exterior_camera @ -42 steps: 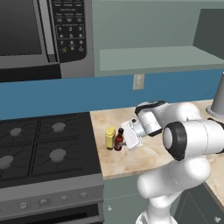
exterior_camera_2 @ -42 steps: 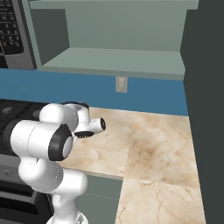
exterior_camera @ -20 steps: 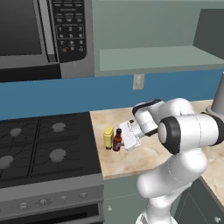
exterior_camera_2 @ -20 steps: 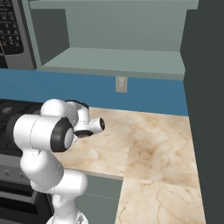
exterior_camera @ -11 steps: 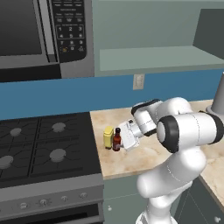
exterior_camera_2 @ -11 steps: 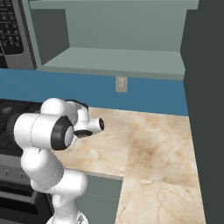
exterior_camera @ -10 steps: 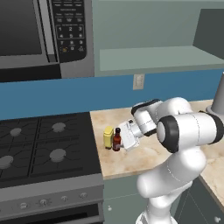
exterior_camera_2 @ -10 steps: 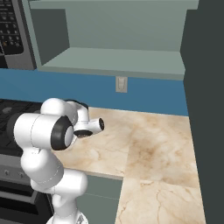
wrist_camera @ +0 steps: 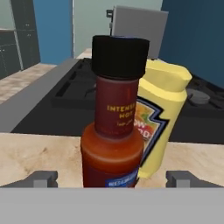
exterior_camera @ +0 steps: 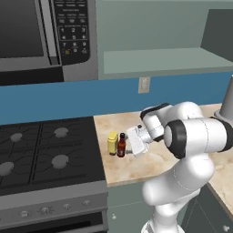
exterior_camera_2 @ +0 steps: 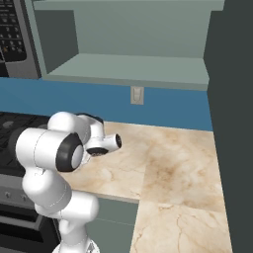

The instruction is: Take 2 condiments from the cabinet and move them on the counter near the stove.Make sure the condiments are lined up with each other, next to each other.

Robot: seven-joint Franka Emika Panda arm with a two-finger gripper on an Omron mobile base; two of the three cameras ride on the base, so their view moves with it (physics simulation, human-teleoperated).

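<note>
A slim red-brown hot-sauce bottle (exterior_camera: 121, 145) (wrist_camera: 113, 140) with a dark cap stands upright on the marbled counter (exterior_camera: 136, 166) (exterior_camera_2: 168, 163). The squat yellow mustard bottle (exterior_camera: 112, 143) (wrist_camera: 162, 109) stands right beside it, on the stove's side. The black stove (exterior_camera: 41, 152) (exterior_camera_2: 10, 129) lies just left of both. My gripper (exterior_camera: 127, 147) (wrist_camera: 111, 179) is open and level with the hot-sauce bottle. Its fingertips (wrist_camera: 42, 179) stand wide on either side of the bottle without touching it. The pale grey-green cabinet shelf (exterior_camera: 159, 59) (exterior_camera_2: 128, 66) above is bare.
A black-and-silver microwave (exterior_camera: 45, 36) hangs over the stove. A wall outlet (exterior_camera: 144, 84) (exterior_camera_2: 137, 95) sits on the blue backsplash. A grey upright object (exterior_camera: 226, 102) stands at the counter's far right. A dark tall panel (exterior_camera_2: 232, 123) bounds the right side.
The arm's elbow has swung a little to the left. The two bottles have shifted a little towards the stove, and the gripper stays at the hot-sauce bottle.
</note>
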